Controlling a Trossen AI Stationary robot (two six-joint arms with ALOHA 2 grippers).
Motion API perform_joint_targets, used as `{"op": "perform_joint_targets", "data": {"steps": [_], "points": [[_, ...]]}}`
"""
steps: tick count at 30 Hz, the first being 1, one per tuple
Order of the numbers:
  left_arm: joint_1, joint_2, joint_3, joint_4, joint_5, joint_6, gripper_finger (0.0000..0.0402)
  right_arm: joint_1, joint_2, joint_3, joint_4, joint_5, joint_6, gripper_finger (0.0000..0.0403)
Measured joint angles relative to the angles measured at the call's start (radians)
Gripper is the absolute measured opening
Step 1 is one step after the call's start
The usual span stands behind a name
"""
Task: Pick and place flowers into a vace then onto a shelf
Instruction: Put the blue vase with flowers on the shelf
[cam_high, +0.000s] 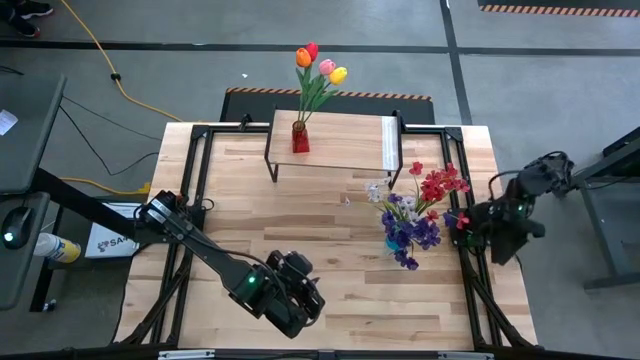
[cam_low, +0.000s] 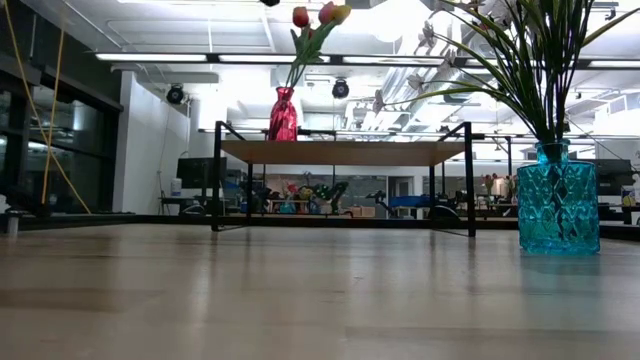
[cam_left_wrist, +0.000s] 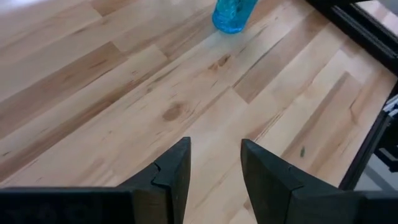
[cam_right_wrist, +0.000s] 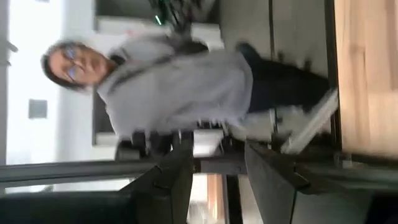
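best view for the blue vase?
Low view: the blue vase stands whole and side-on, stems rising from it. High view mostly hides it under the blossoms. Left wrist view catches only its base. Right wrist view misses it.

Light's even and bright from overhead. In the low view, ceiling strip lights blow out white, and glare washes over the flower tops up there. Table w/ soft sheen; nearest boards are out of focus, far end sharper. Blue vase glows, light passing thru the glass. From above, shadows are faint: a soft one under the shelf, a small one beside my left arm. My left wrist view is crisp enough on the wood grain, my own fingers dark w/ little detail. My right wrist view is smeared: the person in grey is blurred, w/ a white washed-out patch behind.
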Motion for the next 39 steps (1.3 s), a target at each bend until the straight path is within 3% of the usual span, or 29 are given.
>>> {"op": "perform_joint_targets", "data": {"steps": [5,9,12,15,23,32,39], "points": [[0.000,0.000,0.000,-0.033,0.004,-0.021,0.0172,-0.002,-0.156,0.004,-0.116,0.107,0.025,0.0137],[0.001,0.000,0.000,-0.057,0.007,-0.027,0.0172,-0.014,-0.126,0.061,-0.444,0.168,-0.082,0.0133],[0.000,0.000,0.000,-0.074,0.007,-0.050,0.0172,-0.032,-0.116,0.074,-0.501,0.269,-0.215,0.0127],[0.000,0.000,0.000,-0.088,0.007,-0.072,0.0172,-0.052,-0.116,0.073,-0.502,0.391,-0.324,0.0123],[0.000,0.000,0.000,-0.086,0.009,-0.098,0.0172,-0.108,-0.116,0.031,-0.508,0.571,-0.429,0.0112],[0.001,0.000,0.000,-0.080,0.009,-0.100,0.0172,-0.161,-0.088,0.029,-0.499,0.607,-0.435,0.0112],[0.001,0.000,0.000,-0.075,0.009,-0.101,0.0172,-0.192,0.009,0.027,-0.493,0.616,-0.434,0.0112]]}}
